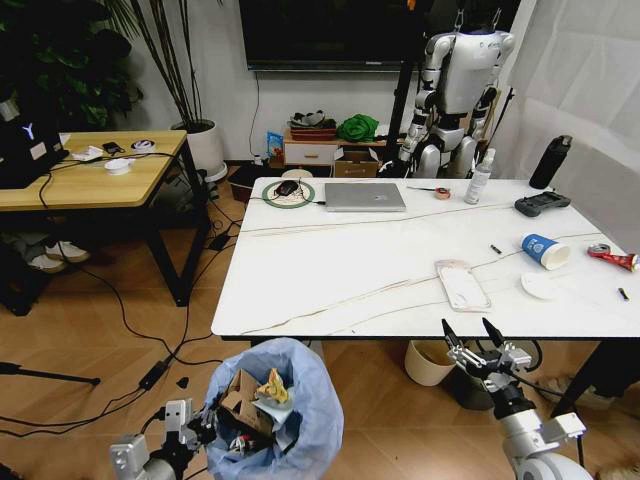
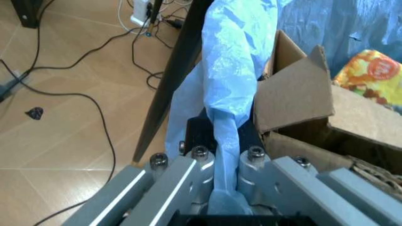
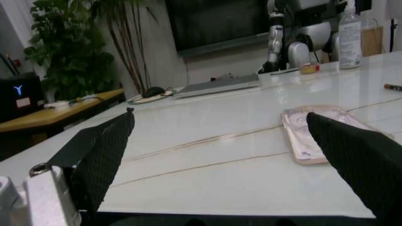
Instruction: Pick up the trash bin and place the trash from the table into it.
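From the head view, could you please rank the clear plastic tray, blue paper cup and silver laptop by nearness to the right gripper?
From the open right gripper at the table's near edge:
1. Clear plastic tray, just beyond it.
2. Blue paper cup, farther right.
3. Silver laptop, at the far side.

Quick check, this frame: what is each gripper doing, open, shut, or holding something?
Left gripper: shut on the trash bin, pinching its blue bag at the rim.
Right gripper: open, holding nothing, just short of the table edge.

Round bin lined with crinkly light-blue bag (image 1: pixel 300 400) below near desk edge, holding brown cardboard (image 1: pixel 240 392) and yellow wrapper (image 1: pixel 275 386). On white marble-look desk (image 1: pixel 350 270): clear plastic tray (image 1: pixel 462 284), blue paper cup (image 1: pixel 544 251) on its side, white disc (image 1: pixel 541 287), crushed red can (image 1: pixel 612 257).
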Robot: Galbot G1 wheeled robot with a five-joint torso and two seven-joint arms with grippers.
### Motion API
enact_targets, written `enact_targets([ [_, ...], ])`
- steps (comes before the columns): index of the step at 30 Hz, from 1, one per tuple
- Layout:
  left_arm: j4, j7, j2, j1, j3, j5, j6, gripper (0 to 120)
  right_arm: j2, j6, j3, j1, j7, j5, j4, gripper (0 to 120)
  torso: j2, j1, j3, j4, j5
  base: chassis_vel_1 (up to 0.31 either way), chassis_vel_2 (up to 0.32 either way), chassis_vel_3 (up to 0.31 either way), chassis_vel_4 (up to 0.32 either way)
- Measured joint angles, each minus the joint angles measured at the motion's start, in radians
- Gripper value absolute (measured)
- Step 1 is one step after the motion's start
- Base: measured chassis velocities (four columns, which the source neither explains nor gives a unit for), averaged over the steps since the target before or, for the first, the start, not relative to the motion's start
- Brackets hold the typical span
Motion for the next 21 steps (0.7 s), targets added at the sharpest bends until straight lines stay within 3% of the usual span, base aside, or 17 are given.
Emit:
enact_targets([
  [9,0.009,0.001,-0.001,-0.001,0.000,0.001,-0.001,0,0.015,0.009,-0.004,-0.002,-0.033,0.008,-0.016,100,0.000,0.000,0.000,-0.0001,-0.0002,-0.027,-0.023,0.034,0.031],
  [21,0.019,0.001,-0.011,-0.006,0.008,0.008,-0.002,0,0.004,0.015,-0.009,0.005,-0.046,0.026,-0.031,100,0.000,0.000,0.000,-0.0001,0.0001,-0.113,-0.118,0.127,0.108],
])
